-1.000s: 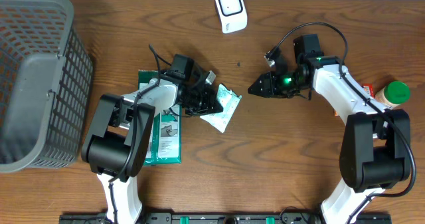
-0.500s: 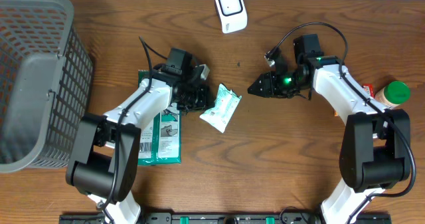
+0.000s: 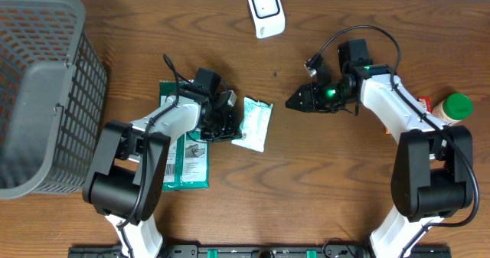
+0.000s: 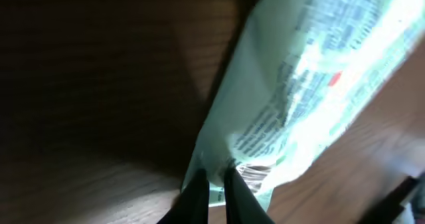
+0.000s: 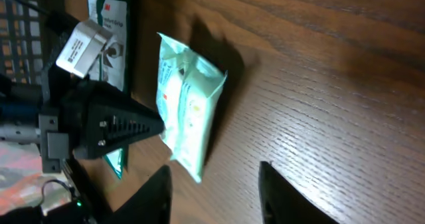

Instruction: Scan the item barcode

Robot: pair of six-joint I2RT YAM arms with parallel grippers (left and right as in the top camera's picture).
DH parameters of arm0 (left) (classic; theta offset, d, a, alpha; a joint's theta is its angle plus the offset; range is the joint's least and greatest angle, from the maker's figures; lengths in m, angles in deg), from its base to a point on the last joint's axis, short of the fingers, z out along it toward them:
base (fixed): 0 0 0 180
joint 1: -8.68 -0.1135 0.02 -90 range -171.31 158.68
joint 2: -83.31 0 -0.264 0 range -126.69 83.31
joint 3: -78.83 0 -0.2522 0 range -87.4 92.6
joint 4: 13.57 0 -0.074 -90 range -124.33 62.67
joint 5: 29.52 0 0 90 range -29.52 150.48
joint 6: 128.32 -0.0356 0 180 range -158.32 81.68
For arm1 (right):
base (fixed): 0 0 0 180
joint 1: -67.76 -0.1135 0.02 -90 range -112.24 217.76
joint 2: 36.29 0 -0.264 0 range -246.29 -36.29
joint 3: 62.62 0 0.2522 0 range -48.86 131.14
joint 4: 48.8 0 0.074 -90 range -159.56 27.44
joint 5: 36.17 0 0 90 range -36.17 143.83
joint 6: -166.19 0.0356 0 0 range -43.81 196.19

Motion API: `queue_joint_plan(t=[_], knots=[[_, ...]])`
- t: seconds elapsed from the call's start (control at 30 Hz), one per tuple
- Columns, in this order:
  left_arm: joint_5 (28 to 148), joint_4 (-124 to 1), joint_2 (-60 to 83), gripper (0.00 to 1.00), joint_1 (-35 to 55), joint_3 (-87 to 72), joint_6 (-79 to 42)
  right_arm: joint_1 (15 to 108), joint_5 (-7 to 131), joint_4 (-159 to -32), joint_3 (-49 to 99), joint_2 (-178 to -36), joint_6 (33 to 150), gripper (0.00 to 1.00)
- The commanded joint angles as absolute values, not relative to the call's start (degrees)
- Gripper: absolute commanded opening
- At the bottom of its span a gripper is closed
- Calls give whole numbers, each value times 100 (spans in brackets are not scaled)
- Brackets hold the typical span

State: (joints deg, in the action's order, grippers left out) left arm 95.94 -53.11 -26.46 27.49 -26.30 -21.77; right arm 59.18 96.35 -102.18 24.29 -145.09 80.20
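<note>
1. Left wrist view: the wipes pack (image 4: 312, 84) is blurred. You cannot read its print, and it runs off the top and right edges.
2. Same view: the bottom edge cuts off the left hand (image 4: 214, 184), so you see fingertips only.
3. Right wrist view: the bottom edge clips the right hand (image 5: 214, 169).
4. Overhead: the green box (image 3: 187, 162) lies partly under the left arm (image 3: 164, 124).
5. Overhead: the basket (image 3: 46, 89) runs off the left edge.
6. Overhead: the right arm (image 3: 398, 109) part-hides the orange-red packet.

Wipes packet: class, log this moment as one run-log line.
left gripper: shut on wipes packet edge | right gripper: open, empty | white scanner: untouched
</note>
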Motion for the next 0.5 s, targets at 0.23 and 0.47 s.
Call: queue_joint_plan(t=[0.23, 0.47], knots=[[9221, -4428, -2100, 12, 2806, -2744, -1930, 5146, 10129, -10178, 2529, -14364, 8414, 1], [9127, -4153, -2369, 12, 2854, -2746, -1958, 4949, 10105, -9726, 2092, -14367, 8799, 1]])
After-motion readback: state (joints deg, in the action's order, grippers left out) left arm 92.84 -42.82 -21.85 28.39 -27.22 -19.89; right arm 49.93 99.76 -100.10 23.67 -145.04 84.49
